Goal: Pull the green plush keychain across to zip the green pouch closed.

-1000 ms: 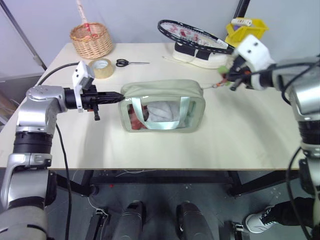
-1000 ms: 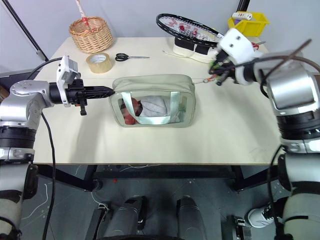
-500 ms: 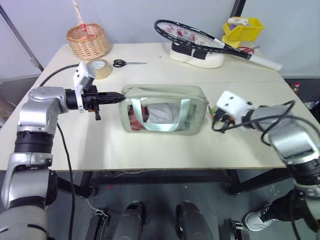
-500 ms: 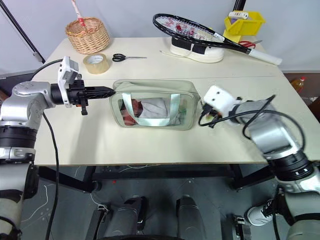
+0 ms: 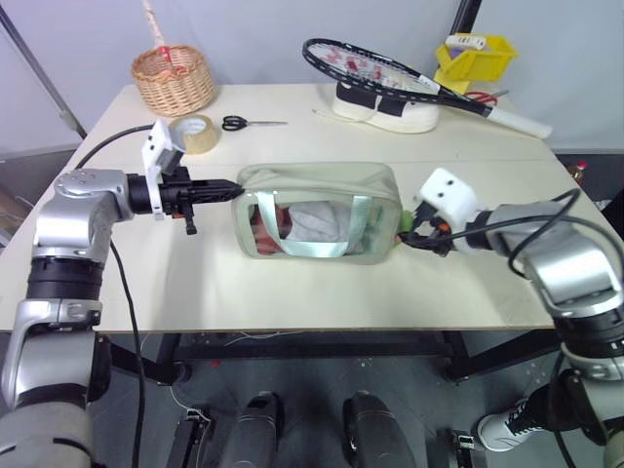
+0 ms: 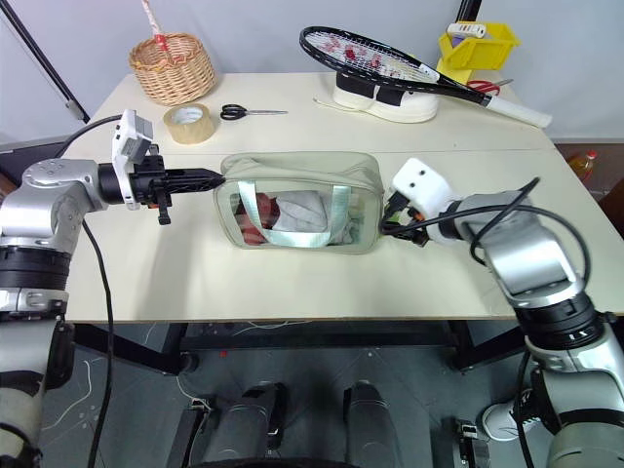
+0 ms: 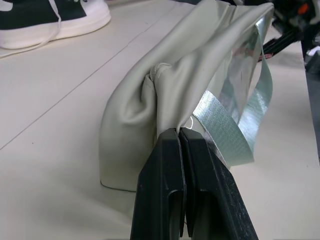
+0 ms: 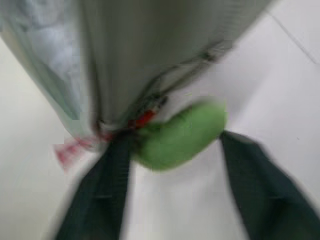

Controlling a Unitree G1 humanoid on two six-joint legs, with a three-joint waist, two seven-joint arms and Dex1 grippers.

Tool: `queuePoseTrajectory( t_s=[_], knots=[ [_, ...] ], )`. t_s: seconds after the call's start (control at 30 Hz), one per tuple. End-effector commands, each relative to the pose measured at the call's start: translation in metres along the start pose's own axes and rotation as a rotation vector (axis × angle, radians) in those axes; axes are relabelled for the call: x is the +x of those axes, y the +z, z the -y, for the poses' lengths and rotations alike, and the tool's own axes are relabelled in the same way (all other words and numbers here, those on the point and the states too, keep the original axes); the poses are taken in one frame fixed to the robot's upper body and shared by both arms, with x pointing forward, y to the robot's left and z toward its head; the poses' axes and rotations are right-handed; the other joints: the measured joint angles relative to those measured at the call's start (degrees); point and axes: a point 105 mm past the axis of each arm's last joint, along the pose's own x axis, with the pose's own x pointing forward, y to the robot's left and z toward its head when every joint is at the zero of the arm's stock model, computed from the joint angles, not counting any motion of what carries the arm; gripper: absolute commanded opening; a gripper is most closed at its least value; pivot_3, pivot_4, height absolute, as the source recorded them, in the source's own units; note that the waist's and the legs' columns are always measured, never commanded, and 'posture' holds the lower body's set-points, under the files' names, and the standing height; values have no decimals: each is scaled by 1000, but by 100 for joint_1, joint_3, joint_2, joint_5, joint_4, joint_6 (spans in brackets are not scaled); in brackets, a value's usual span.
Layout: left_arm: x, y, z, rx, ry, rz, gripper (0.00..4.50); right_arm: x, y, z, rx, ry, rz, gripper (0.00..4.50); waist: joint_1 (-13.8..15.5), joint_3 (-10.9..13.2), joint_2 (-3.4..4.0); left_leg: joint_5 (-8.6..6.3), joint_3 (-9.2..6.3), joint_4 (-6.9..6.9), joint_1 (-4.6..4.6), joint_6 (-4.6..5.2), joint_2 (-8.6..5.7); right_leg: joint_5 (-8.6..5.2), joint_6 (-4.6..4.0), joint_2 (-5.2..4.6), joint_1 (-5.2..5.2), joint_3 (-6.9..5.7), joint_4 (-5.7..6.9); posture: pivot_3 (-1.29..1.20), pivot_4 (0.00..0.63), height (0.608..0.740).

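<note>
The green pouch (image 5: 312, 181) lies across the middle of the table, its clear window and two pale straps facing me, its top flat. My left gripper (image 7: 178, 131) is shut on the fabric at the pouch's left end (image 7: 150, 110), reaching in level. At the pouch's right end, the green plush keychain (image 8: 180, 135) hangs against the side wall beside a red tag. My right gripper (image 5: 414, 236) sits low by that end, open, its fingers (image 8: 102, 200) spread on either side of the plush without pressing it.
Along the table's far edge stand a wicker basket (image 5: 174, 78), a tan tape roll (image 5: 198, 134), scissors (image 5: 249, 123), a racket (image 5: 390, 70) lying on a white shoe (image 5: 385, 109), and a yellow bin (image 5: 475, 58). Bare tabletop lies in front of the pouch.
My right gripper has dropped from up and right of the pouch to table level at its right end and opened, letting go of the keychain. The left gripper has kept still.
</note>
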Motion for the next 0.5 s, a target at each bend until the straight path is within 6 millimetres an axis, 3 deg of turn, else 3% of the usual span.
queuePoseTrajectory(
  t_s=[0.03, 0.13, 0.2, 0.3, 0.47, 0.5],
  knots=[
    [-6, 5, 2, 44, -13, -13, 0, -34, 27, 15, 3, 11, 136, 3518, -2, 0, 0, 0, 1, 0, 0, 0, 0, 0, 0, 0, 0, 0, 0, 0, 150, 659],
    [-9, 7, 2, 57, -28, -21, 0, -54, 41, 17, 11, 78, 242, 3518, -15, 0, 0, 0, 0, 0, 1, 1, 2, 0, 0, 0, 0, -1, 0, 0, 150, 659],
    [-13, 11, 7, 22, -69, -13, 598, -60, 44, 15, -2, 118, 268, 3603, -28, 0, 0, 0, 1, -1, 1, 1, 2, 0, 0, 1, -1, -1, -1, 0, 150, 659],
    [-20, 20, 13, 18, -107, 10, 1845, -62, 41, 12, -21, 156, 256, 3603, -30, 1, 0, -1, 1, -1, 1, 1, 3, 0, -1, 1, -2, -1, 0, 0, 150, 659],
    [-44, 32, 16, 16, -103, 21, 4455, -73, 49, 6, -36, 208, 311, 3603, -33, 2, 0, -1, 1, -1, -2, 1, 3, -1, -1, -1, -3, 0, -1, 0, 150, 659],
    [-48, 32, 17, 16, -102, 12, 4485, -75, 51, 3, -44, 223, 324, 3603, -35, 2, 1, -1, 1, -2, -2, 1, 4, -1, -2, -2, -5, 0, -1, 0, 150, 659]
  ],
)
